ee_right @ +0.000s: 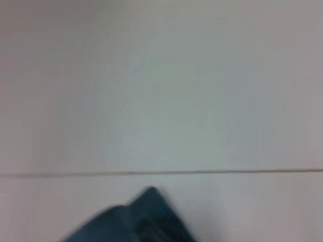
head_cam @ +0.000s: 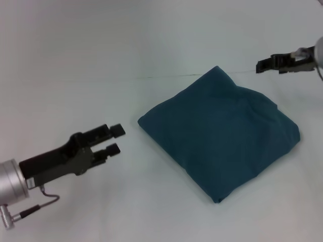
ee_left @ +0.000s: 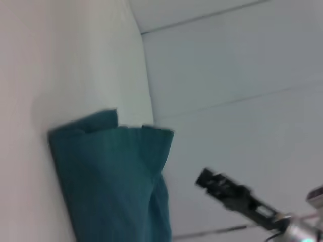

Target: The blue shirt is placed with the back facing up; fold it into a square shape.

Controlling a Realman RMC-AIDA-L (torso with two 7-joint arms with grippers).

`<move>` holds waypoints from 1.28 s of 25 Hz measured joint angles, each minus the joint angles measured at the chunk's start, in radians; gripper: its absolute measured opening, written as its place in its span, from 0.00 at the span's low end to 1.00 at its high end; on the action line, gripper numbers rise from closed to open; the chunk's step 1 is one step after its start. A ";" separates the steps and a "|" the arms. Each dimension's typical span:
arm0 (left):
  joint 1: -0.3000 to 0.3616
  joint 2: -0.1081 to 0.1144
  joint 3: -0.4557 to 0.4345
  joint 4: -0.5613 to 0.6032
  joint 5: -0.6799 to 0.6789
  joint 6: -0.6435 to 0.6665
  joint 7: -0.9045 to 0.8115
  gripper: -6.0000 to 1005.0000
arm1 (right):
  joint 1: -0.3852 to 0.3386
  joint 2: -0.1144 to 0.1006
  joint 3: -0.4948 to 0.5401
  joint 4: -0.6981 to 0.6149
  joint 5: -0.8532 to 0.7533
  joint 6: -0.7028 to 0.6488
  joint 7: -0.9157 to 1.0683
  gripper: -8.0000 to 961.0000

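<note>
- Head view shows the blue shirt (head_cam: 222, 131) already folded into a thick, roughly square bundle, lying on the white table (head_cam: 75, 60) turned cornerwise to the robot.
- Folding looks finished, or nearly; at most some flattening of its puffy top seems left.
- Left gripper (head_cam: 115, 139) hangs just beside the shirt's near-left corner, fingers apart and empty.
- Right gripper (head_cam: 262, 66) hovers beyond the far corner, clear of the cloth; whether its fingers are parted I cannot tell.
- Right wrist view catches only one shirt corner.
</note>
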 joint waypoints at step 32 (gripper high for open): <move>-0.297 -0.029 0.384 -0.143 0.086 -0.469 -0.227 0.73 | -0.030 -0.261 0.125 0.183 0.336 -0.320 -0.028 0.71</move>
